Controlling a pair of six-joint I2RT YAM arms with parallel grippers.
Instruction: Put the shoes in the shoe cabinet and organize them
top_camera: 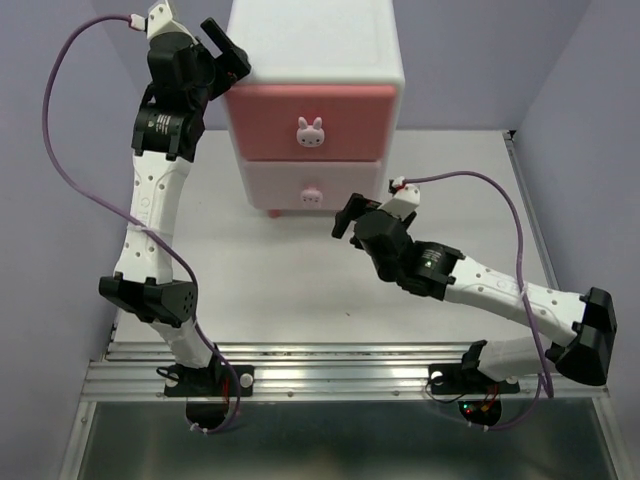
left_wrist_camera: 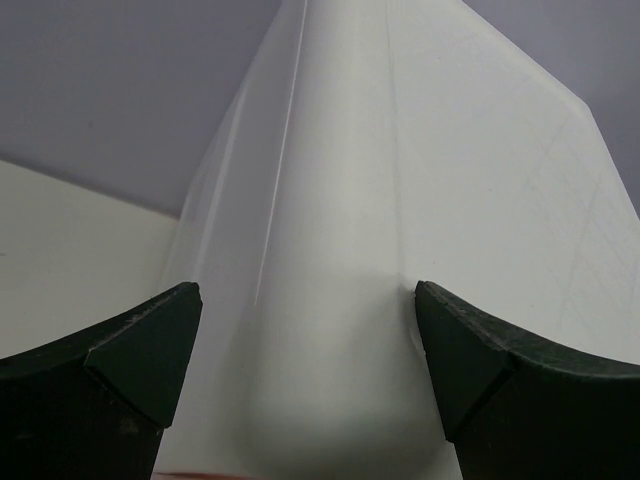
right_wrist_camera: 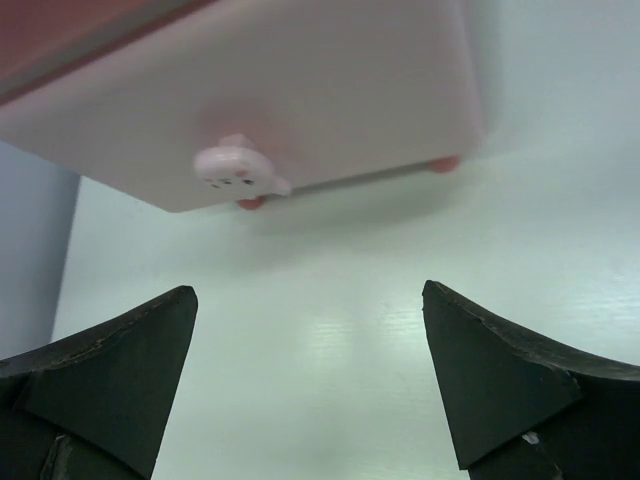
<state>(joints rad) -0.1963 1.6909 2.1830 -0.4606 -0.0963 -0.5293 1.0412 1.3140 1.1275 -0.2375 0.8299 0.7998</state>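
While its upper drawer (top_camera: 310, 112) and lower drawer (top_camera: 285, 182) are seen shut, the shoe cabinet (top_camera: 315, 50) is set upright at the far middle of the table (top_camera: 270, 295). The left gripper (top_camera: 228, 50) is held raised at its upper left corner, jaws spread wide, the rounded edge framed between them. The right gripper (top_camera: 343, 220) is held low before the lower drawer, jaws likewise apart, nothing clasped.

Lab: purple-screened robot table (top_camera: 300, 290)

obstacle: shoe cabinet (top_camera: 315, 60) — back centre | room: table (top_camera: 300, 290) open before it
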